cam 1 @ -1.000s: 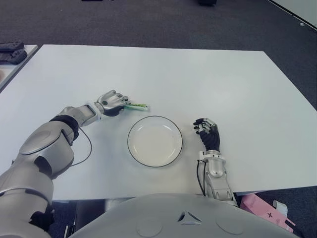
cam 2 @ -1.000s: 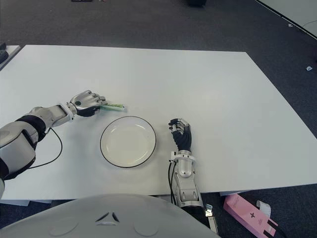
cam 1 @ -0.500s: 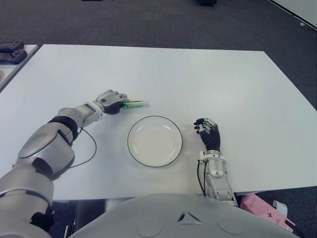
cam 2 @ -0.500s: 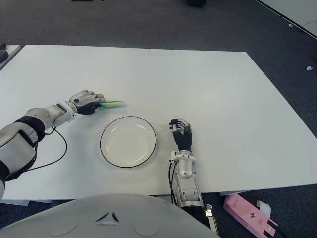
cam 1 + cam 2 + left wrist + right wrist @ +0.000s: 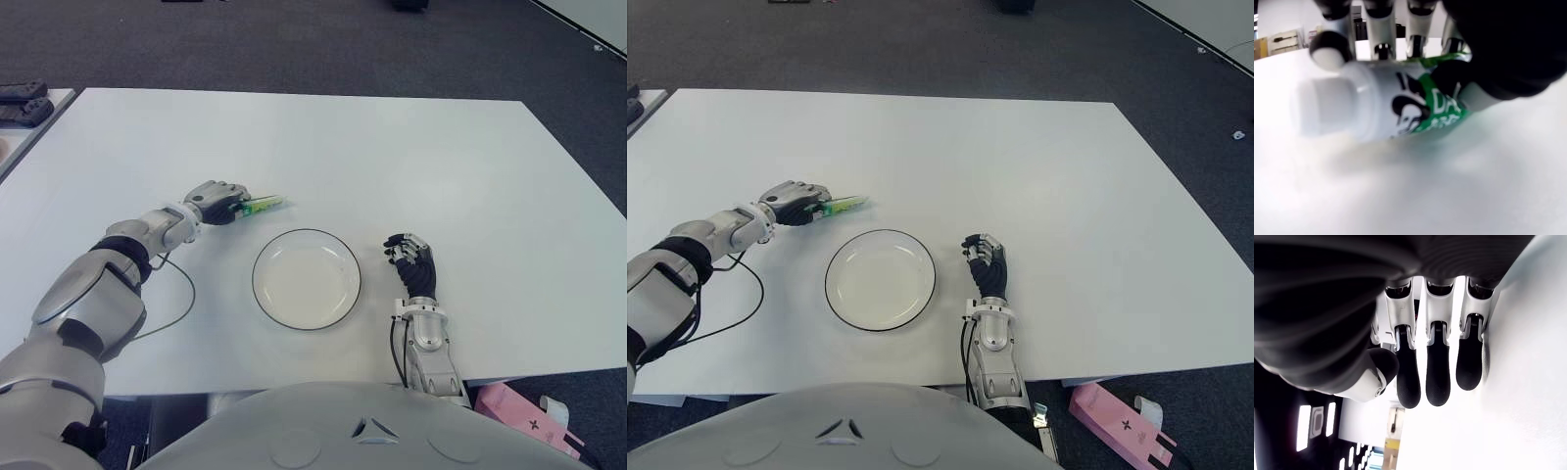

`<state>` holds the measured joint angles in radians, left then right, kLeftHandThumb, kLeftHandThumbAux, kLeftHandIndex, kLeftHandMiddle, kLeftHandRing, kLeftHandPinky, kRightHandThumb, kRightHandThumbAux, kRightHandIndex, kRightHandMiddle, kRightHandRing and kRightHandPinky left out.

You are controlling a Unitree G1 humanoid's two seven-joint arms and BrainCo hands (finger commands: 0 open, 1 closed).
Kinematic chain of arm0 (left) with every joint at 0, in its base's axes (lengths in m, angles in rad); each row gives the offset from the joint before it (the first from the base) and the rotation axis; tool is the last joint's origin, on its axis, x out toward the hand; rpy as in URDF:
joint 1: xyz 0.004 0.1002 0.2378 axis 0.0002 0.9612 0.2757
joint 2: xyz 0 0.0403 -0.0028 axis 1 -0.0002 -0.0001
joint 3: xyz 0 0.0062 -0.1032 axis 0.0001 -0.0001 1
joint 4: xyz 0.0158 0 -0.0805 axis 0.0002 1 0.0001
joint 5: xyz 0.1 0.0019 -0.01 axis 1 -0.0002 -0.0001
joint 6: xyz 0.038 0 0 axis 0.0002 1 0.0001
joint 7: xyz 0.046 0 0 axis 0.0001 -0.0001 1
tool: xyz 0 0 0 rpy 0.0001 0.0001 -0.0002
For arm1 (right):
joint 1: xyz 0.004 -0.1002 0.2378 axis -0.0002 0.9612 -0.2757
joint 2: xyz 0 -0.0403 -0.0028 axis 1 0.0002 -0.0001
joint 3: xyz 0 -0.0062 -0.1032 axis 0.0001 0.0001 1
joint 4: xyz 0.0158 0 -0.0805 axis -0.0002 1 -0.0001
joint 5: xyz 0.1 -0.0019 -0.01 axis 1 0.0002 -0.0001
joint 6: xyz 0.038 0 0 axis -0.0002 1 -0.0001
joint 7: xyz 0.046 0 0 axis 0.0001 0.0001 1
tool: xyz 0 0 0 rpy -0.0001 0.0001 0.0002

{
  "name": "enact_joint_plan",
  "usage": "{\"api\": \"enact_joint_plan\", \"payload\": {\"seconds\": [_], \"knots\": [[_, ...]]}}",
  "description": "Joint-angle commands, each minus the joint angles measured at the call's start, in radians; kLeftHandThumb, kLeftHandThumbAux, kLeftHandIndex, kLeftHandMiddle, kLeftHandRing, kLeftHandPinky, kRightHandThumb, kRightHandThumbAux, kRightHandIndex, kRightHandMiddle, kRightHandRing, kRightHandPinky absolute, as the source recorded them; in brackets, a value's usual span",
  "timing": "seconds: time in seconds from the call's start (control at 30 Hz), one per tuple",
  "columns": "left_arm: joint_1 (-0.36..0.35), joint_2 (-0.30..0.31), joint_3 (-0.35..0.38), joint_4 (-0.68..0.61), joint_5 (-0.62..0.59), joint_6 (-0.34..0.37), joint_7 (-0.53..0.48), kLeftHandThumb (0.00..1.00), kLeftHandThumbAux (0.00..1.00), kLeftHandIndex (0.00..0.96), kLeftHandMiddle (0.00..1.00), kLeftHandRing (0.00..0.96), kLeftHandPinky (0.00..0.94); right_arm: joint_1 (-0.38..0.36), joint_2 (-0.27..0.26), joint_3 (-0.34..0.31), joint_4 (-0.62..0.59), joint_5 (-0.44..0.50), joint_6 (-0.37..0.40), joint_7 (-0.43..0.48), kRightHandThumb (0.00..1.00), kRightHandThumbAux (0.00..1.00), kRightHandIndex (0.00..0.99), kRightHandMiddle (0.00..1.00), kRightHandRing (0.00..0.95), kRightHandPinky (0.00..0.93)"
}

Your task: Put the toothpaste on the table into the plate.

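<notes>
White worktop (image 5: 392, 147), dark carpet behind. Nearest you: right hand (image 5: 411, 264) idle beside plate (image 5: 307, 278), right side, fingers loosely curled, holding nothing. One plate, bare. Beyond-left: left hand (image 5: 217, 203) wrapped round one toothpaste (image 5: 263, 205). You've got grasp; carry and drop left.

You are looking down at a wide white desk (image 5: 392, 147) with a smooth, evenly lit top that fills most of both eye views. Beyond its far edge lies a dark grey carpeted floor (image 5: 294, 44). At your far left, just apart from the desk, stands the corner of a second pale table (image 5: 29, 132) carrying two dark, flat devices (image 5: 22, 101) — too small to identify. Near the bottom right corner, on the floor beside the desk, sits a pink box (image 5: 1117, 423). At top right, a pale strip (image 5: 588, 20) crosses the carpet — what it is cannot be made out.
</notes>
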<state>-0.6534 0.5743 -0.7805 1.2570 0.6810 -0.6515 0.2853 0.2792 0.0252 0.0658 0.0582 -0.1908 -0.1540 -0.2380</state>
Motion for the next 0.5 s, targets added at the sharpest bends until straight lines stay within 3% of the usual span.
{"api": "enact_joint_plan", "payload": {"seconds": [0.03,0.5], "knots": [[0.16,-0.022,0.029,0.037,-0.019,0.024,-0.153,0.734,0.692,0.444,0.789,0.786,0.786,0.006,0.003,0.001,0.016,-0.005,0.019,0.004,0.711,0.729,0.43,0.5,0.497,0.517],[0.23,-0.043,0.24,-0.053,-0.207,-0.008,-0.166,0.731,0.7,0.442,0.847,0.839,0.841,0.006,0.007,0.002,0.017,-0.01,0.017,-0.003,0.712,0.729,0.43,0.501,0.501,0.52]]}}
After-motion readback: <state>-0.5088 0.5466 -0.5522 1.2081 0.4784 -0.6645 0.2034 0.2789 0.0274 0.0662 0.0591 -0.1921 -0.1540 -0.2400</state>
